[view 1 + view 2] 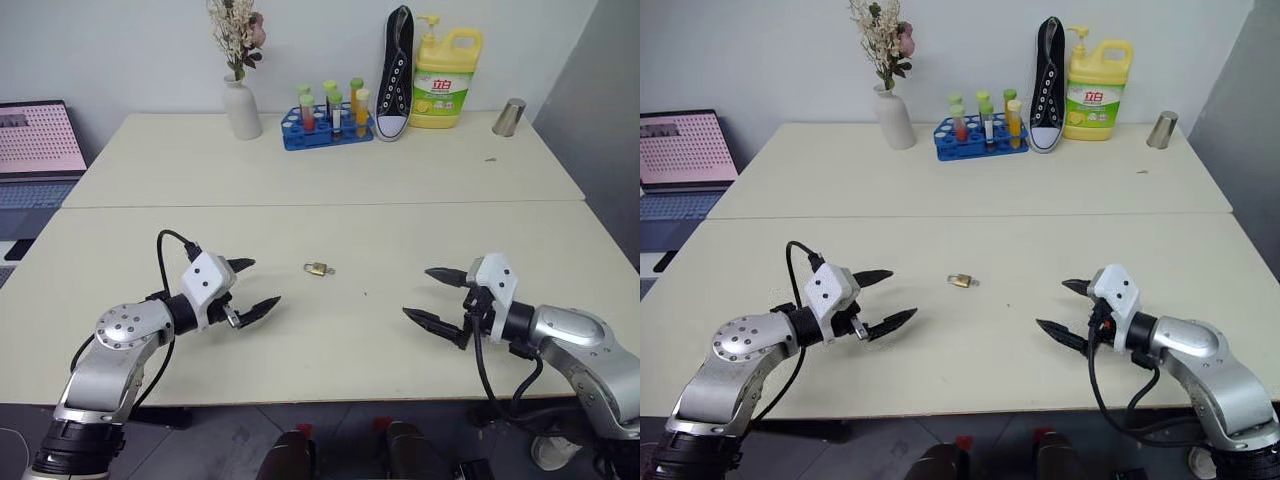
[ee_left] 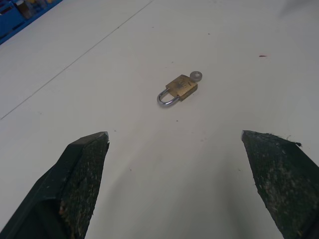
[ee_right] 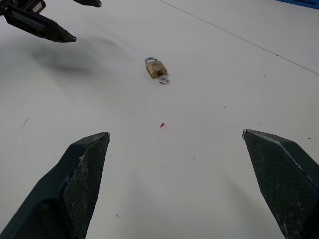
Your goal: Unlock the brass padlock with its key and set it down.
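The brass padlock (image 1: 317,268) is seen lying flat on the cream table (image 1: 330,180), about midway between its left and right edges and toward the near edge, with its silvery shackle closed and its key (image 2: 197,76) seated in the body. The left hand (image 1: 248,288) is held wide open above the table, left of the padlock and apart from it; nothing is gripped. The right hand (image 1: 434,295) is likewise held wide open and empty, right of the padlock.
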